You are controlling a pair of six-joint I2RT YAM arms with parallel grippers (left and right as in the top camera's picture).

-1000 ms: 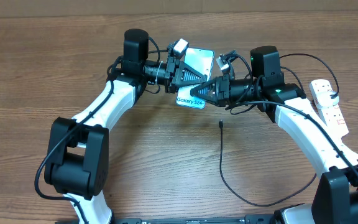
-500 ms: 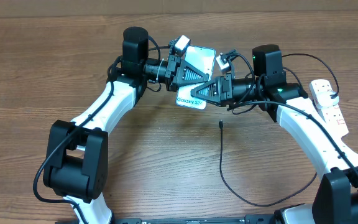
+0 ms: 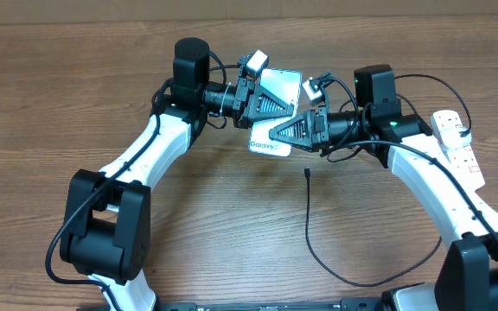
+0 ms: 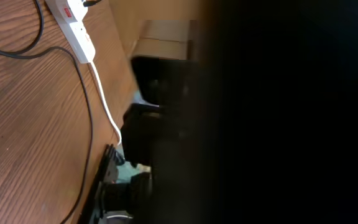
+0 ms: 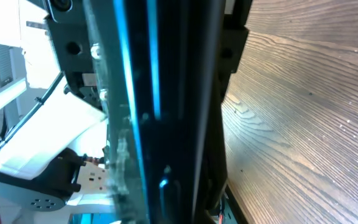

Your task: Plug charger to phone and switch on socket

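The phone [image 3: 269, 146], light blue with "Galaxy" text, is held off the table between both grippers at the back centre. My left gripper [image 3: 267, 104] is shut on its upper part. My right gripper [image 3: 282, 134] is shut on its lower part. In the right wrist view the phone [image 5: 166, 112] is edge-on and fills the middle. The left wrist view is mostly blocked by something dark. The charger [image 3: 309, 226] lies loose on the table, its connector tip [image 3: 307, 174] just below the right gripper. The socket [image 3: 456, 145] lies at the right edge; it also shows in the left wrist view [image 4: 73, 22].
The charger cable loops toward the front right [image 3: 361, 282]. The socket's white cord [image 4: 104, 106] and a black cable [image 4: 89, 124] run across the wooden table [image 3: 76, 95] in the left wrist view.
Both grippers and the phone have barely moved. The charger cable has not moved.
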